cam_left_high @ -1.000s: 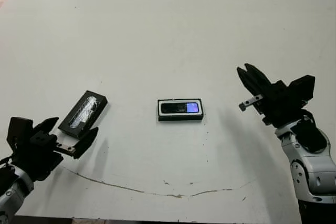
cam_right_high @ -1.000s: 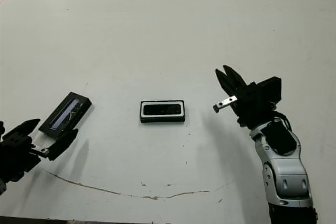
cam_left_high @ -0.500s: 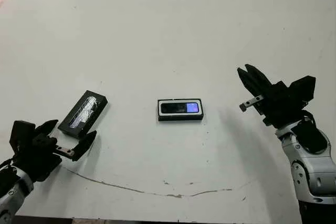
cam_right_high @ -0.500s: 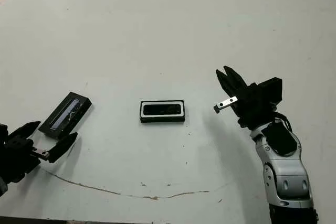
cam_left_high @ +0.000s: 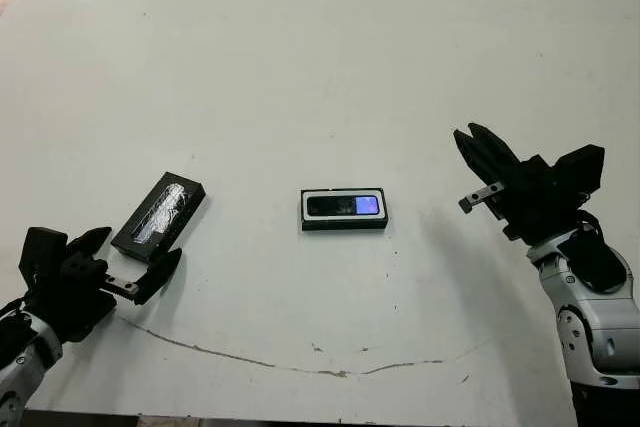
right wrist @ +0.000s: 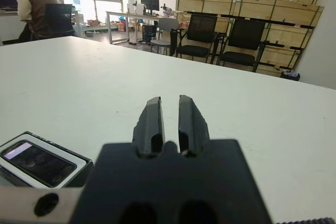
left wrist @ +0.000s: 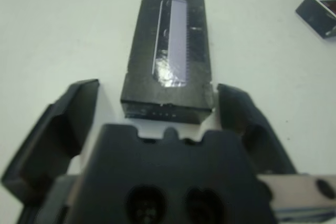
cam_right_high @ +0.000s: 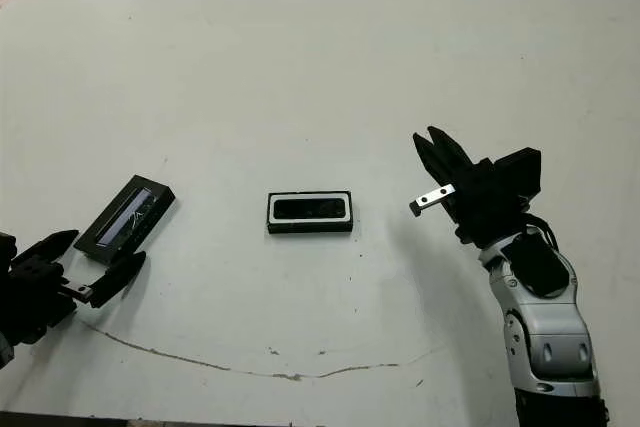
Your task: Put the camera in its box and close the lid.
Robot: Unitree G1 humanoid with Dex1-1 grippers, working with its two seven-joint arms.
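Note:
The camera, a black bar with a bluish-purple patch, lies inside the white-lined box at the table's middle. The box stands uncovered. The lid, black with a silvery strip, lies apart at the left, angled. My left gripper is open just in front of the lid's near end; in the left wrist view its fingers flank the lid without touching it. My right gripper hovers shut to the right of the box, holding nothing. The right wrist view shows the camera in the box.
A thin brown crack line runs across the table near its front edge. The box's corner shows in the left wrist view. Beyond the table are chairs, desks, and a seated person.
My left gripper has lowered slightly toward the table, staying at the lid's near end. The right arm, box and lid have barely moved.

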